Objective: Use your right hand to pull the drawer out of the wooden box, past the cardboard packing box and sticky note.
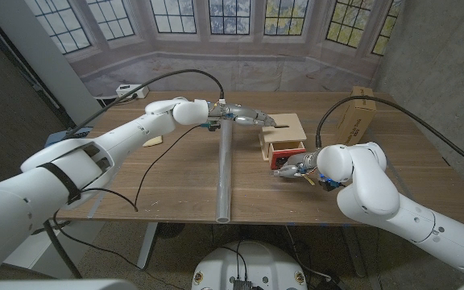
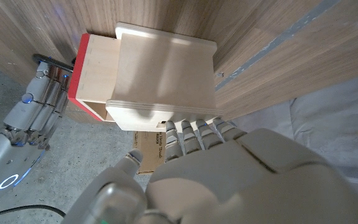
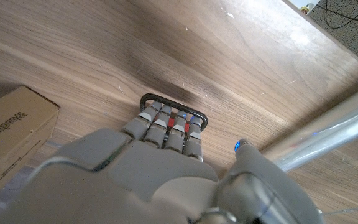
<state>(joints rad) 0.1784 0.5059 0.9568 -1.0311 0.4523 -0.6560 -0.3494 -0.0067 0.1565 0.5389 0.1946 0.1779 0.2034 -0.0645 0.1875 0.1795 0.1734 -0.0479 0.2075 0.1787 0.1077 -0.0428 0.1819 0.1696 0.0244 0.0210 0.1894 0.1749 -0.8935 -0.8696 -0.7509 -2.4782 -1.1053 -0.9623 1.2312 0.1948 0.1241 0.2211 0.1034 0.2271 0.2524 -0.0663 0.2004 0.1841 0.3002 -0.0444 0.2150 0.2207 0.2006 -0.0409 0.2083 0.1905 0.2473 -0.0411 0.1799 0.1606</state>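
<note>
The pale wooden box (image 1: 284,126) stands right of the table's middle. Its drawer (image 1: 286,153), red-fronted (image 2: 81,74), sticks partly out toward me. My right hand (image 1: 298,169) hooks its fingers (image 3: 166,127) through the drawer's dark wire handle (image 3: 149,98). From the left, my left hand (image 1: 248,118) reaches in and lays its fingertips (image 2: 194,129) on the box's top edge (image 2: 166,68), thumb off to the side. The cardboard packing box (image 1: 354,110) stands at the far right behind the wooden box. A pale sticky note (image 1: 152,141) lies on the table's left part.
A long metal tube (image 1: 225,171) lies across the table (image 1: 176,173) from near my left hand to the front edge, just left of the drawer. Black cables trail over the table on both sides. A white device (image 1: 125,91) sits at the far left edge.
</note>
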